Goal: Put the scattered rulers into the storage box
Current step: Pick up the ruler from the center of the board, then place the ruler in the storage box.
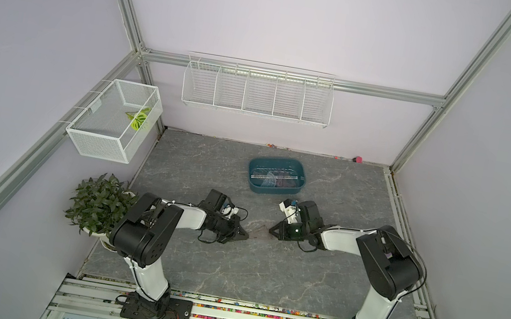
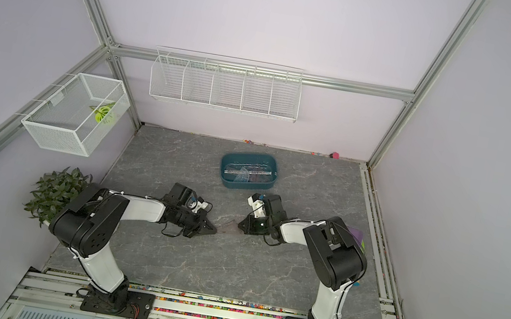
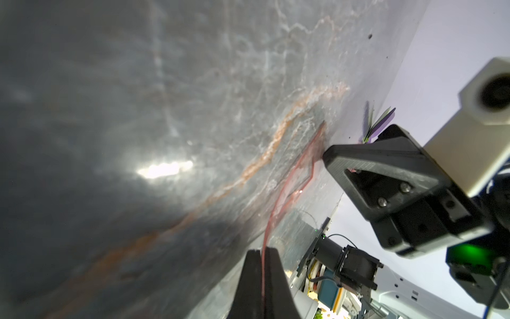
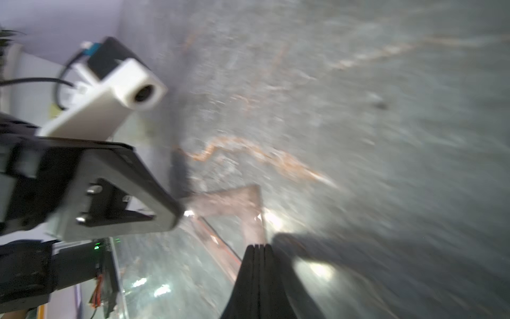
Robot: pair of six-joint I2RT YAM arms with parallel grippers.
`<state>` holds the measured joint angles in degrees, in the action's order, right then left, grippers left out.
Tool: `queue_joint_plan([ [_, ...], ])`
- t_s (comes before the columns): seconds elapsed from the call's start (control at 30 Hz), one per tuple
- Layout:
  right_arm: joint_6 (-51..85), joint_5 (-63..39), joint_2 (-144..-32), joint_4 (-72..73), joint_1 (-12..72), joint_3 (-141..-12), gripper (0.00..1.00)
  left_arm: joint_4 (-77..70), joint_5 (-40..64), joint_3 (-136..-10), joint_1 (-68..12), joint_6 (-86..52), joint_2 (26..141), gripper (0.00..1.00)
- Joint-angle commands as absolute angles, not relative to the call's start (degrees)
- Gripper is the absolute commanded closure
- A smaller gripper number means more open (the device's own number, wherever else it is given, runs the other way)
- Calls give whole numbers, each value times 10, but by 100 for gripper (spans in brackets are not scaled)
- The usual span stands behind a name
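The rulers (image 1: 274, 178) mostly lie in the storage box (image 1: 273, 191), a teal tub at the far middle of the table (image 1: 262, 275). In both top views a clear straight strip (image 2: 248, 170), a bluish protractor (image 2: 239, 176) and a brownish-purple piece (image 2: 258, 178) overlap on its floor. 1 brownish triangle (image 1: 258, 233) is outside the box, nearer than it and at mid-table, spanning the gap between the 2 arms. The left gripper (image 1: 246, 235) is clamped on the triangle's left corner. In the left wrist view the triangle's thin reddish edge (image 3: 296, 176) runs in between that gripper's closed fingers (image 3: 271, 265). The right gripper (image 1: 271, 231) is closed on the right corner; in the blurred right wrist view the plastic (image 4: 234, 201) reaches its tips (image 4: 258, 245). I cannot tell whether the triangle touches the table.
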<state>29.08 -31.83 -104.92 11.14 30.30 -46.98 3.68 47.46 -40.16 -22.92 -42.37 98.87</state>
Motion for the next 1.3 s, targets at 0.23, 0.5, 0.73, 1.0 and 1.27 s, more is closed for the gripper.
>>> queue_joint_plan([
  [0.23,262,-341,-887,0,176,-394,93,239,463,-729,-243,-318,1007,100],
  [0.5,303,-380,-894,68,163,-381,94,445,462,-1129,-237,-231,1251,100],
  [0.73,329,-409,-905,108,160,-370,94,567,459,-1392,-228,-179,1427,100],
  [1.0,327,-410,-906,106,160,-368,95,522,457,-1411,-219,-188,1486,97],
  [1.27,278,-344,-847,0,150,-410,69,545,429,-1392,-213,-171,1435,15],
])
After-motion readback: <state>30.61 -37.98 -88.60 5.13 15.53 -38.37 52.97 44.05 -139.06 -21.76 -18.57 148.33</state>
